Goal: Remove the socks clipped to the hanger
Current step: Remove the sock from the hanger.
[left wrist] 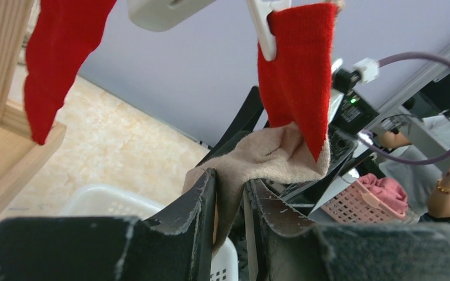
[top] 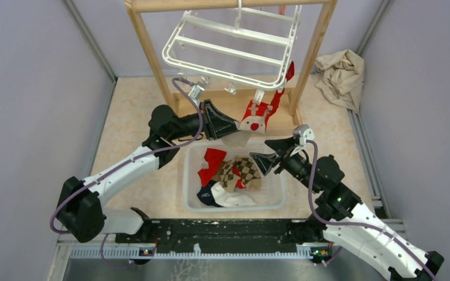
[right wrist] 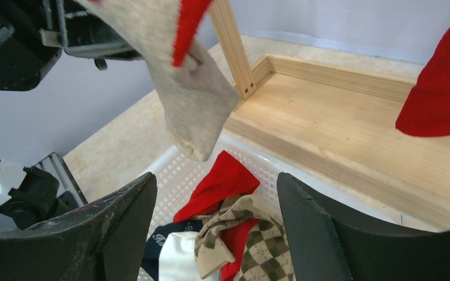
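The white hanger point(top: 228, 44) hangs tilted from the wooden frame. A red reindeer sock point(top: 256, 114) stays clipped to its near edge, and the clip point(left wrist: 263, 29) bites that sock's red cuff point(left wrist: 296, 70). A second red sock point(top: 290, 73) hangs further right. My left gripper point(top: 237, 132) point(left wrist: 229, 178) is narrow, pinching the reindeer sock's tan foot over the basket point(right wrist: 190, 111). My right gripper point(top: 259, 149) point(right wrist: 217, 178) hovers open and empty above the basket's socks: red point(right wrist: 222, 181), argyle point(right wrist: 252, 234), navy and white.
The white perforated basket point(top: 193, 199) sits between the arms, just in front of the wooden frame's base point(right wrist: 340, 123). A frame post point(top: 152, 52) stands left of my left gripper. A crumpled beige cloth point(top: 340, 73) lies at the back right.
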You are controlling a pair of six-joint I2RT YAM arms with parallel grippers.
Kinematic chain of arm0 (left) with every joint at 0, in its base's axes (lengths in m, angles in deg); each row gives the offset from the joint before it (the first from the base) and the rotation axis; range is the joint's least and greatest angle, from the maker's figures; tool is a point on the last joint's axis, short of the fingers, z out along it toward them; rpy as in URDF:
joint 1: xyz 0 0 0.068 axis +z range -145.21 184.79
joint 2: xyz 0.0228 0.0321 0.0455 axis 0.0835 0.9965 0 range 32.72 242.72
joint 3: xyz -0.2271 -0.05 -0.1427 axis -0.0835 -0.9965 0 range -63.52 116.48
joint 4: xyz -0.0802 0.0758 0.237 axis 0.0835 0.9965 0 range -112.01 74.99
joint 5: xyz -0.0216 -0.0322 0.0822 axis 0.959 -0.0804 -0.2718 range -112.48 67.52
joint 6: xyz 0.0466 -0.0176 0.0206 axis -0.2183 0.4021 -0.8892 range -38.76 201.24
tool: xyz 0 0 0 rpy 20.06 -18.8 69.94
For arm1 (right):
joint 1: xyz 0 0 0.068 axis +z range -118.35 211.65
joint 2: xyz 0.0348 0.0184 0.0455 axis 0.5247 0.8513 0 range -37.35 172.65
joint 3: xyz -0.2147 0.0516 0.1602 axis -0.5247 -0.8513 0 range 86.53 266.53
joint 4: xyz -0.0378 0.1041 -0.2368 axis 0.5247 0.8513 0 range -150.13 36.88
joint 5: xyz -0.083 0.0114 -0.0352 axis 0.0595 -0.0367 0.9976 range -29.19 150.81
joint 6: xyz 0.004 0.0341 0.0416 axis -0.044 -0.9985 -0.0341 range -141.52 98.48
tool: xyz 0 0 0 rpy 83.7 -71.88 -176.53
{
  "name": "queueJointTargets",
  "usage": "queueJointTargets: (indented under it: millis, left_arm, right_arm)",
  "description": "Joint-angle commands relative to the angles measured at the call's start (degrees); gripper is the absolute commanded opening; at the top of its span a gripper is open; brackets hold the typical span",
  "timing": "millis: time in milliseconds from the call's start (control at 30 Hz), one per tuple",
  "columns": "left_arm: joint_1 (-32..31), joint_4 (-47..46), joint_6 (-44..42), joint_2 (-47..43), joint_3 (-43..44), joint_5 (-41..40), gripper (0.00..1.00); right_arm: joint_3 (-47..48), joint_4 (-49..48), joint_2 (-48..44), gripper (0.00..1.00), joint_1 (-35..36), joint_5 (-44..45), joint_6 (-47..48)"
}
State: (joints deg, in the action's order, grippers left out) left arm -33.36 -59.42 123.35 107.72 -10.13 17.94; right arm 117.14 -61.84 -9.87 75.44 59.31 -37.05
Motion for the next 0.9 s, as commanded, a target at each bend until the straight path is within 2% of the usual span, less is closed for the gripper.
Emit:
queueJointTargets:
  millis: [0,367,600,700,800,867]
  left_arm:
    - [-0.34,-9.02,5.75,-0.31,-1.71,1.15,0.3]
    - [-1.04,-24.05,16.37,1.46,-7.88,0.33,0.31]
    - [-1.6,-37.25,24.11,5.31,-11.92,-0.79,0.31]
    - [-1.61,-42.21,27.16,6.79,-13.19,-1.53,0.32]
    - [-1.79,-43.86,28.1,7.86,-13.31,-1.58,0.39]
    - [-1.93,-43.33,27.71,7.94,-13.25,-1.76,0.45]
  right_arm:
    - [-1.21,-7.75,0.61,0.76,-0.33,-1.44,-1.34]
    - [-5.79,-21.62,5.2,0.78,-0.29,-4.11,-4.35]
    - [-6.3,-27.07,7.81,0.78,-0.3,-5.16,-6.2]
    - [-6.03,-27.46,8.29,0.67,-0.29,-5.76,-6.44]
    - [-5.46,-26.99,8.78,0.44,-0.31,-6.71,-6.45]
    - [-4.66,-25.78,9.3,0.24,-0.31,-7.16,-6.18]
